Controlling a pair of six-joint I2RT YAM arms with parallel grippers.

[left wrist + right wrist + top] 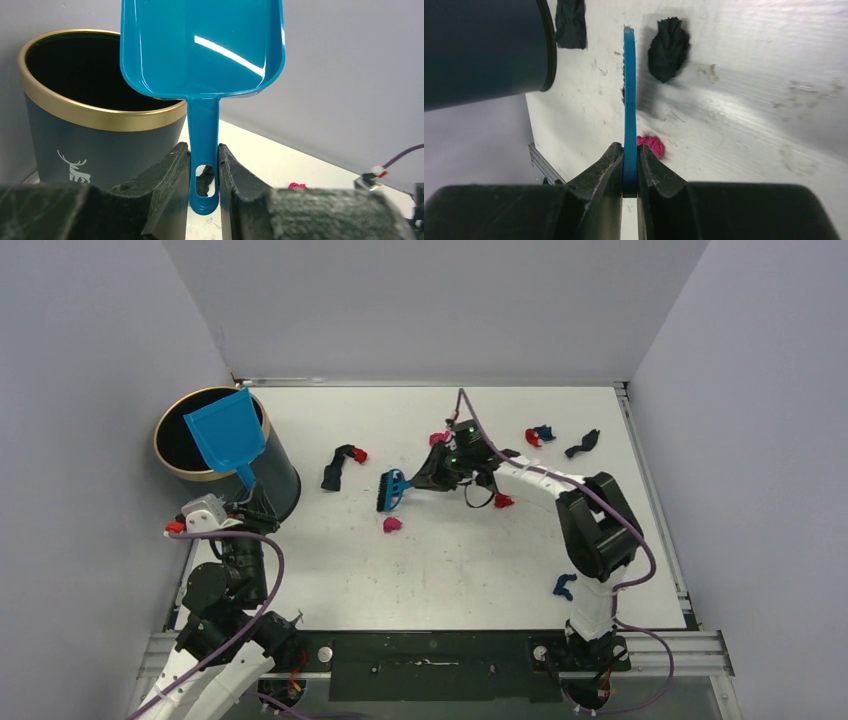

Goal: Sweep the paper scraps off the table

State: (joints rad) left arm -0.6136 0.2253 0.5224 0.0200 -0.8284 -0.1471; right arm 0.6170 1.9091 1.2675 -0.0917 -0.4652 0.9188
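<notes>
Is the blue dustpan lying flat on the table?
No, the left claw holds the dustpan by its handle, raised up by the dark bin.

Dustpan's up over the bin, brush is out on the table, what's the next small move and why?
Probably lower the dustpan, held by the left gripper above the bin, onto the table near the brush in the right gripper. The pan looks empty, and paper scraps lie scattered, one pink scrap close to the bristles.
</notes>
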